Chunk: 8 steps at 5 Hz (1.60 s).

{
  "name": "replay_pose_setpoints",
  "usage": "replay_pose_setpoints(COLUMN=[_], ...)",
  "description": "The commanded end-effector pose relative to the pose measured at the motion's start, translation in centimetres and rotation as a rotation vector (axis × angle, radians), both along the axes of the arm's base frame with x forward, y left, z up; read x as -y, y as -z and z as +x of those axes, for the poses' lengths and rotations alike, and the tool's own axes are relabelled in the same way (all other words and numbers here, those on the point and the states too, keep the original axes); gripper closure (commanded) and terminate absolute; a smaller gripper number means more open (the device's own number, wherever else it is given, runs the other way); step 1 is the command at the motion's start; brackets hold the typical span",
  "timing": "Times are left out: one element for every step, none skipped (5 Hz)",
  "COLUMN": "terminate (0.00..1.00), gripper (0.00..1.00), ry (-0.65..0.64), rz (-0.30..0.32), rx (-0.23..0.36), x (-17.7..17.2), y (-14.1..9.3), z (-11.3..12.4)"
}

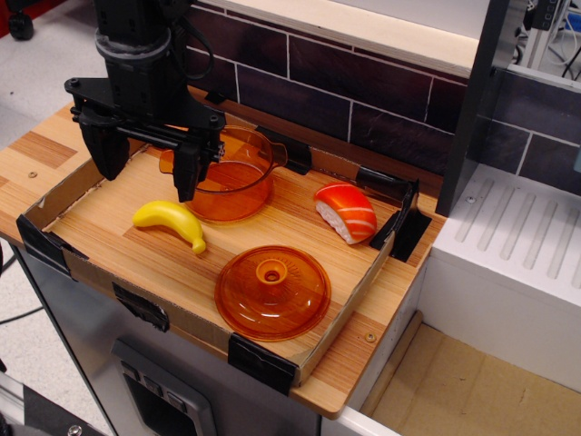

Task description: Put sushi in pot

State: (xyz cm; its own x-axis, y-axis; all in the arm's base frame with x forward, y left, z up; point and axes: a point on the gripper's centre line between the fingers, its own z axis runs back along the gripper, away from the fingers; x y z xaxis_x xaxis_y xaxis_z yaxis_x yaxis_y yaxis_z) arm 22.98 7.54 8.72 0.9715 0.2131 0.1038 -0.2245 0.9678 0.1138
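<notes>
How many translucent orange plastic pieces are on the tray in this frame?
2. The pot sits at the back left, partly behind the open gripper; the lid lies flat near the front edge. The gripper could hide something small.

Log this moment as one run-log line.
gripper: open, empty, left of pot | sushi: on tray, right of pot, not grasped | pot: empty

A yellow banana (171, 222) lies on a wooden board (145, 250) with low cardboard walls (349, 304) held by black tape. Near the front sits a round orange lid (272, 292) with a knob on top. Behind is a dark brick wall (363, 86). A white counter (517, 245) is beside the board.
</notes>
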Motion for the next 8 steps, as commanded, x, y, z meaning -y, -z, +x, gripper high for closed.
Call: replay_pose_setpoints(terminate=[0.00,0.00,0.00,0.00,0.00,0.00,0.00,0.00], gripper=[0.00,0.00,0.00,0.00,0.00,0.00,0.00,0.00], ry=[0.000,-0.248,-0.418,-0.548,-0.665,-0.693,-0.740,-0.758], rz=[0.000,-0.089,-0.177,-0.197,-0.242,-0.273,-0.270,-0.247], rx=[0.000,0.050,0.060,0.107,0.103,0.108,0.105,0.120], x=[0.0,2.3,4.4,6.0,7.4,8.1,8.6,8.4], y=[0.0,-1.5,-2.0,-1.8,-1.1,-0.6,0.3,1.4], z=[0.0,1.0,2.6,3.8,5.5,7.6,9.5,10.3])
